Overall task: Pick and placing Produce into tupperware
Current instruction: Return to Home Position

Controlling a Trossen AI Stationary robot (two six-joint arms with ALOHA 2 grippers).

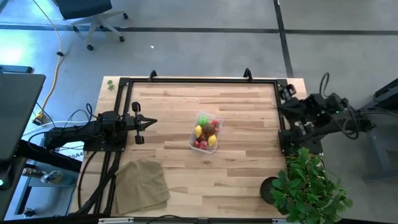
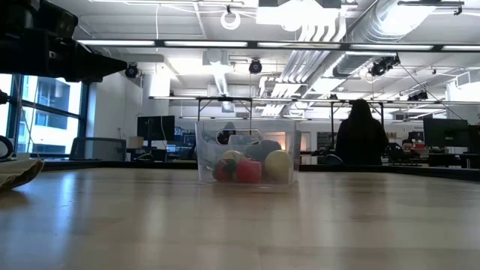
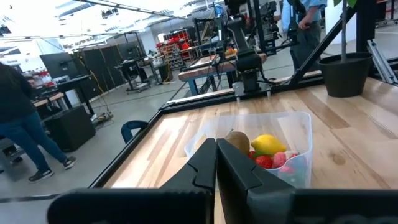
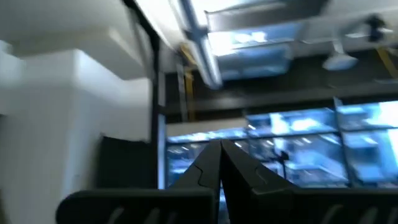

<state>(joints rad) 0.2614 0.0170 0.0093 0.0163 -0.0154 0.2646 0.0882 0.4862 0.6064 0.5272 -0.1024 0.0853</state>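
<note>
Toy fruit (image 1: 206,132) fills a clear tub (image 3: 292,127) at the centre of the table (image 1: 249,163).
A lemon (image 3: 268,144), kiwi (image 3: 237,141) and red berries (image 3: 264,161) lie inside; the left gripper (image 1: 152,122), fingers clenched empty, points toward it, and the right gripper (image 4: 219,144), likewise clenched, faces the ceiling (image 4: 261,37).

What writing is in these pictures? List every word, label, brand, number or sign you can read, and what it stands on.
No text can be read in any view.
Clear rectangular plastic tub holding the toy fruit: no label shows.
Dark monitor in the room behind the table: anything on it is too small and blurred to read.
</note>
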